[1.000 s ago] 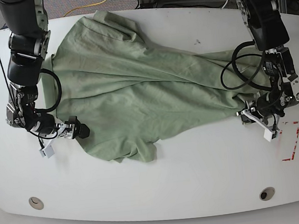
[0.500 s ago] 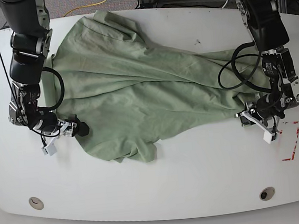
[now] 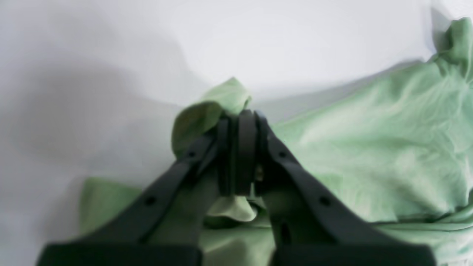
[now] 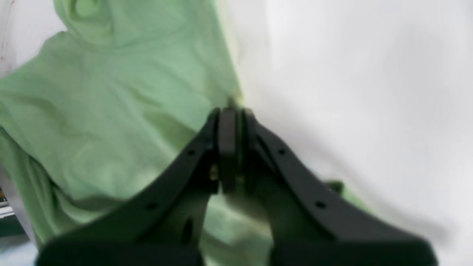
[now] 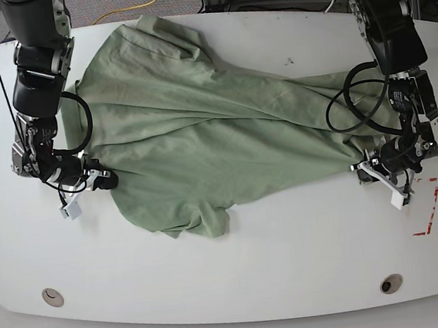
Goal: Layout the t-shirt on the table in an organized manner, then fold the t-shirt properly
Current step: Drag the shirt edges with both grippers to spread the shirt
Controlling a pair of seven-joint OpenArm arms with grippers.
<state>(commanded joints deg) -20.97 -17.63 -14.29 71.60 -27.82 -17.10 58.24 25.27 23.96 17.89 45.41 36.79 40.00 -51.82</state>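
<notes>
The pale green t-shirt [image 5: 201, 135] lies wrinkled and spread diagonally across the white table [image 5: 290, 258], with one sleeve bunched near the far edge. My right gripper [image 5: 102, 180], on the left of the base view, is shut on the t-shirt's edge [image 4: 111, 111], its jaws pressed together over the hem [image 4: 231, 111]. My left gripper [image 5: 365, 170], at the base view's right, is shut on a small raised fold of the t-shirt [image 3: 369, 147], the fabric poking out past its closed tips [image 3: 240, 118]. Both grippers sit low at the tabletop.
A red rectangular marking [image 5: 426, 207] lies near the front right, just beyond my left gripper. Two round grommet holes [image 5: 52, 297] [image 5: 391, 283] sit near the front edge. A small dark speck [image 5: 289, 61] marks the table beyond the shirt. Cables run behind the far edge.
My right gripper has moved left and slightly away from the front edge, drawing the shirt's lower-left edge with it. My left gripper has shifted a little toward the front right.
</notes>
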